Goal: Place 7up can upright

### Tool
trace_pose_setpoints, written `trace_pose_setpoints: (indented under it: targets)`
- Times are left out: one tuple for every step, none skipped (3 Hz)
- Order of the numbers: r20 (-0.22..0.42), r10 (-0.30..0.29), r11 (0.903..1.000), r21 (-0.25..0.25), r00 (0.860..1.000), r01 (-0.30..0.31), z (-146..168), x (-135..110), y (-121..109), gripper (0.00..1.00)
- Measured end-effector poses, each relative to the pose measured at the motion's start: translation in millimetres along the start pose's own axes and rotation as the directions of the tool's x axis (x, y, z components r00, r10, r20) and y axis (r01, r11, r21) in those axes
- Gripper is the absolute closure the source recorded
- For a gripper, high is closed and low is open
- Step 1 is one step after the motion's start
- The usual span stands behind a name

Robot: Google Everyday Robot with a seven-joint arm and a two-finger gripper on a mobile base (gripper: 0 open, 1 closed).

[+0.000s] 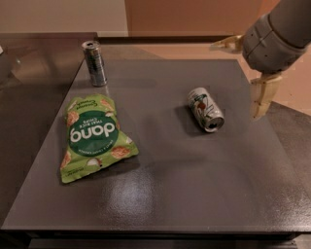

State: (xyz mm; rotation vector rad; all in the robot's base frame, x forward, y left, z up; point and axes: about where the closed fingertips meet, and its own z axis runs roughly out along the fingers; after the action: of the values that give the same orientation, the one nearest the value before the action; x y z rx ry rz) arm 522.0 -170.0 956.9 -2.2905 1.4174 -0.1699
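Tool (261,95) near 7up can (205,109), bag (92,137) apart

Dark grey table (160,194), dull glare; beige wall (58,14), orange-brown panel (184,17) behind

The 7up can (205,109) lies sideways on the counter (194,189). From it: hand (237,80) at 2 o'clock, slim can (95,63) upright at 10 o'clock, snack bag (95,138) flat at 9 o'clock.
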Motion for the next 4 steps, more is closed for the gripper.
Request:
trace_pose_setpoints:
  targets:
    - [-0.014, -0.208, 0.9782, 0.009, 0.978, 0.208, 5.0, -7.3, -13.2, 0.00]
    - [-0.033, -0.408, 0.9130, 0.000, 0.912, 0.408, 7.8, -9.8, -22.8, 0.00]
    - [-0.034, -0.466, 0.8848, -0.002, 0.884, 0.466, 7.8, -10.3, -23.0, 0.00]
    - [-0.034, -0.466, 0.8848, -0.002, 0.884, 0.466, 7.8, -10.4, -23.0, 0.00]
